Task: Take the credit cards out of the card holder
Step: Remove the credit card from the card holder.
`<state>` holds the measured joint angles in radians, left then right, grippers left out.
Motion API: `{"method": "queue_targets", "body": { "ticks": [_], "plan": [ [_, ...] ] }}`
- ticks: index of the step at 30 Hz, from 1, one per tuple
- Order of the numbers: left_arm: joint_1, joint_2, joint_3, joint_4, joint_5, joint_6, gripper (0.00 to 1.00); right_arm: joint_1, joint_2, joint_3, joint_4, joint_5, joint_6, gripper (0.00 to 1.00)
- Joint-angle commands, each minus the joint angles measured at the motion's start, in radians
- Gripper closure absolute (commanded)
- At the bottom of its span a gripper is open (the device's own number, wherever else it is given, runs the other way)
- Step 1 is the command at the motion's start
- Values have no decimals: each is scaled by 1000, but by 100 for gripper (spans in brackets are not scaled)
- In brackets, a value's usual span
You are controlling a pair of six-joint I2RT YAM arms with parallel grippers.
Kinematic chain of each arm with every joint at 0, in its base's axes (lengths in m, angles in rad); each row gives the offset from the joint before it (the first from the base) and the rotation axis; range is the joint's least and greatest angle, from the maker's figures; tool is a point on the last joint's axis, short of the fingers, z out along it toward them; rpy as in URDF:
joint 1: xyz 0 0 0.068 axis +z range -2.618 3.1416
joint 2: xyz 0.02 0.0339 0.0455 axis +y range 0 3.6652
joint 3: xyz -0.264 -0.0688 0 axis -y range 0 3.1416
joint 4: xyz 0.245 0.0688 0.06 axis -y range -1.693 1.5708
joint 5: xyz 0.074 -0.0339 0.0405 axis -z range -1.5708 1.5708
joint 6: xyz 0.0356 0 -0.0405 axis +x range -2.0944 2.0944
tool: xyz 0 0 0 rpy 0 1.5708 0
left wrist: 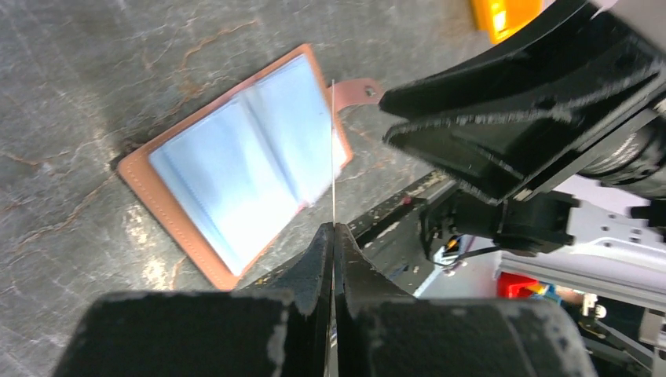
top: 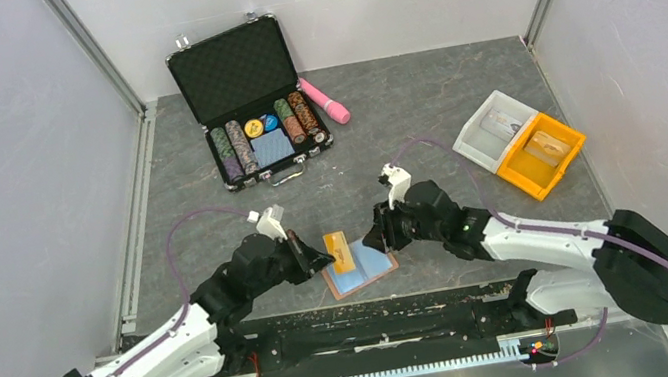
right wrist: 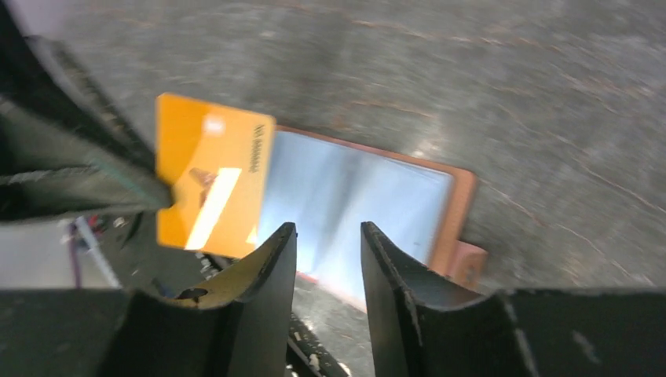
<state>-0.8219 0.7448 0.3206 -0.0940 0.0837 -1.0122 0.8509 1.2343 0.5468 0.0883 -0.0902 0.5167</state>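
Grey counter point(top: 420, 114) bears the card holder point(top: 368, 266); my left end effector point(top: 315, 255) clamps the orange card point(top: 340, 249) clear of it; right end effector point(top: 379, 232) parted, empty.

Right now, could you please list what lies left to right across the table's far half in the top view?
Open black foam-lined poker chip case, pink plastic cylinder, white plastic tray, orange-yellow plastic bin.

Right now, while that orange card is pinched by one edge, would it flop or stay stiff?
Probably stiff: the orange card stands straight out of the left gripper, showing as an unbent line edge-on. Likely light, as a grip at one edge carries it. Its smooth-looking face may be slippery.
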Motion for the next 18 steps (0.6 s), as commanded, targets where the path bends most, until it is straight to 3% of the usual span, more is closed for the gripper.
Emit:
{"method": "queue_targets", "body": {
  "ticks": [1,5,10,13,18],
  "plan": [
    [3,-83,25,61,14,-82,98,0,-83,-124,376,-242,123,55],
    [4,-153,32,90,39,-112,98,2,-102,-189,576,-338,200,39],
    [3,-211,18,154,45,-141,98,7,-71,-215,707,-392,254,40],
    [3,-227,-7,193,55,-163,98,10,-43,-230,813,-426,298,45],
    [3,-240,-47,245,58,-188,98,9,-20,-256,922,-436,326,73]
  ]
}}
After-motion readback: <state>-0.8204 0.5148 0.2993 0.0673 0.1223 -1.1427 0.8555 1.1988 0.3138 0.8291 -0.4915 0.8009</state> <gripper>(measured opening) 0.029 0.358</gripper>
